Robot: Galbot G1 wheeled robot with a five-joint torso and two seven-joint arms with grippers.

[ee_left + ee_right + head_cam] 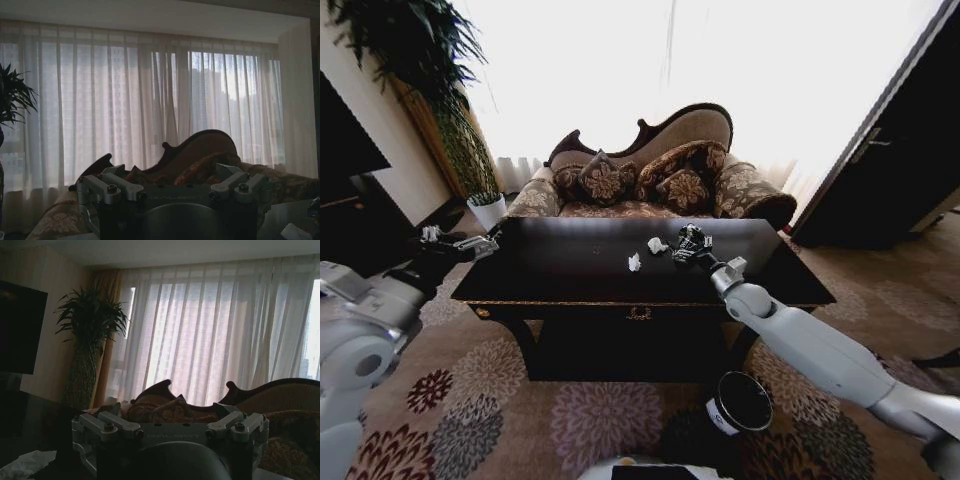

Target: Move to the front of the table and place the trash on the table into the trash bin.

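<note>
Over the dark table [570, 262], the right gripper [691, 243] is open and empty. Two paper balls [657, 245] lie just left. The bin [739, 401] stands near, on the floor.

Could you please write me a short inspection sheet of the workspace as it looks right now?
Surface: dark glossy table, directly ahead of the robot.
Job's things: two white paper balls lie on the tabletop. Trash bin stands on the carpet below the table's front right.
Clutter: nothing seen.
Grippers: right tool is over the tabletop, open and empty; left tool hangs off the table's left end.
Cables: nothing seen.
Surroundings: sofa with cushions behind the table, white plant pot, bright curtained window.
</note>
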